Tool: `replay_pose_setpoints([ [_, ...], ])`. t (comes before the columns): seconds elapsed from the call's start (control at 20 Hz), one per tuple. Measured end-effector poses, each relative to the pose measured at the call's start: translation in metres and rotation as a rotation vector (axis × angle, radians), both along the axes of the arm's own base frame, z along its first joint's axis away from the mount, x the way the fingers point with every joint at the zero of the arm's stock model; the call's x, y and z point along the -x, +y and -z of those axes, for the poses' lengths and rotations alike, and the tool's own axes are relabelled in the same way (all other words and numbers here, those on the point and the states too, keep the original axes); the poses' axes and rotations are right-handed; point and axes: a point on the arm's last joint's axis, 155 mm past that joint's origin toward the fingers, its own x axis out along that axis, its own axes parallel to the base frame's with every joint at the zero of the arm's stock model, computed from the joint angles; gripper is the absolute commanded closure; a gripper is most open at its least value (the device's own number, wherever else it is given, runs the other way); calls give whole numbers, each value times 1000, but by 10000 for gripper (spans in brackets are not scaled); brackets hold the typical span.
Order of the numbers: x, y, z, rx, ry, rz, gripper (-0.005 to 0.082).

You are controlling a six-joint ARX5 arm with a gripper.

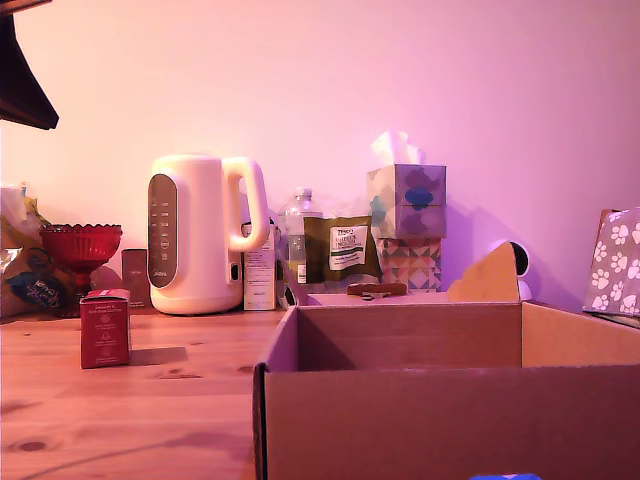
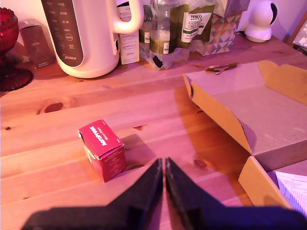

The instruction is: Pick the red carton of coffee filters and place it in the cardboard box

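Gripper: your gripper [image 2: 164, 165] shows in the wrist view, its two dark fingers pressed together at the tips with nothing between them, hanging over bare tabletop.
Carton: the red carton [image 2: 102, 149] stands on the wooden table [image 2: 144, 110] close to your fingertips and apart from them; you hold nothing. In the exterior view the carton [image 1: 105, 328] stands upright toward that view's left, alone on open wood, well forward of the items along the table's back edge.
Box: the cardboard box [image 2: 268, 110] lies open with its flaps out, on the other side of your fingers from the carton. In the exterior view the box [image 1: 440, 400] fills the near right part of the table, and its floor is hidden behind the front wall.
Back edge: you see a white kettle [image 1: 205, 232], a red goblet [image 1: 80, 248] at the exterior view's left, a small dark box [image 1: 135, 277] between them, a green packet [image 1: 342, 250], a tissue box [image 1: 407, 200] and a white camera [image 2: 260, 19].
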Motion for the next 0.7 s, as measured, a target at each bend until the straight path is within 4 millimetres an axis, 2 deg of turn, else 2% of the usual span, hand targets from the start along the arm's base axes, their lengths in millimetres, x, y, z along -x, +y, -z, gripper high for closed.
replay_pose_setpoints([
  [0.45, 1, -3, -1, 15, 0, 14, 788],
  [0.6, -16, 4, -21, 83, -74, -72, 788],
  [0.7, -30, 9, -25, 97, -103, -117, 788],
])
